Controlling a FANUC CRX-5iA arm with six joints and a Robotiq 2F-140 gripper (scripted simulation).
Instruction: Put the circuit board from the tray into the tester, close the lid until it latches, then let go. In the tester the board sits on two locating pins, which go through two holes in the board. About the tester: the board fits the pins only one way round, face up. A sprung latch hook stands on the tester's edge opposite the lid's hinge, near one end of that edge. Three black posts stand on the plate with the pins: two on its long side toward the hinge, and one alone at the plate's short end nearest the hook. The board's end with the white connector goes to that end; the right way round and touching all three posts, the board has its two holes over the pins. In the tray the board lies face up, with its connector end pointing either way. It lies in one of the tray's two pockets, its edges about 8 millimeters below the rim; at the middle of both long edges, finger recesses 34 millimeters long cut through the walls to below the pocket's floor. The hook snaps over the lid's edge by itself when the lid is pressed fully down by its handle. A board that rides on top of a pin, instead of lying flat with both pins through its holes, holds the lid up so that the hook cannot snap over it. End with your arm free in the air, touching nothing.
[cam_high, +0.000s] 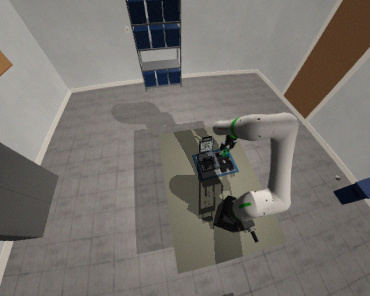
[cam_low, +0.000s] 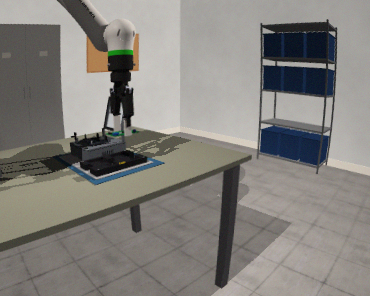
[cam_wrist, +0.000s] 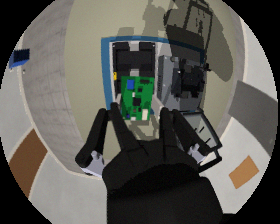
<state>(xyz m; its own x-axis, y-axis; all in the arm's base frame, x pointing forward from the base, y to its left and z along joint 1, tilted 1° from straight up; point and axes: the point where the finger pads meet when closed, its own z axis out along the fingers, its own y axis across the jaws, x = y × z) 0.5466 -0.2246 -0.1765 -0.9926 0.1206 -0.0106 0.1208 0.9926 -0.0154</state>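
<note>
I have the circuit board (cam_high: 225, 153) (cam_low: 117, 133) (cam_wrist: 137, 95) in the end effector (cam_high: 226, 149) (cam_low: 123, 128) (cam_wrist: 136, 99), its fingers part-way open and gripping the two long edges. The board is a green rectangle, component side toward my wrist camera. In that view a bright blue block sits near its 12 o'clock end, a dark square chip lies around the middle, and smaller black and pale parts are scattered between. The white connector is at about 5 o'clock on the board, by the end nearest the wrist, with a small blue part at about 7.

The board hangs level, or close to it, above the surface (cam_high: 185, 245) (cam_low: 200, 172) (cam_wrist: 82, 50), out of its pocket. From the wrist, the black tray (cam_low: 122, 167) (cam_wrist: 116, 62) lies toward 12 o'clock, and the board's far end overlaps it in view; I cannot tell how high the board is above it. The grey tester (cam_low: 99, 150) (cam_wrist: 167, 80) stands beside the tray, toward 2 o'clock from the board. Its framed lid (cam_high: 205, 144) (cam_wrist: 212, 131) is open, around 4 o'clock. Tray and tester share a blue-edged mat (cam_high: 204, 178) (cam_low: 97, 181) (cam_wrist: 106, 75).
</note>
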